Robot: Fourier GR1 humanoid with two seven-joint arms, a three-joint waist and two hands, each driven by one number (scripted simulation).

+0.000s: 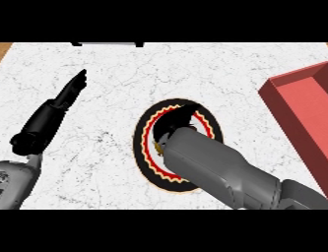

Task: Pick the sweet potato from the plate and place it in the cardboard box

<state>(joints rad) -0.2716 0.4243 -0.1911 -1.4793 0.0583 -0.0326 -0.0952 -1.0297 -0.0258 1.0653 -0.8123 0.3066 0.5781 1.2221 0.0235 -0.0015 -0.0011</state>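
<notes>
Right forearm covers the plate [146, 162]
Right hand [179, 117] reaches for the hidden sweet potato, fingers' state unclear; left hand [57, 106] hovers straight-fingered over bench [123, 69]

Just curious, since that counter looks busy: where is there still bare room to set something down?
Bare marble counter lies between the left hand and the plate, along the far edge, and between plate and red box. It is crowded at the plate, where the right hand reaches over it.
</notes>
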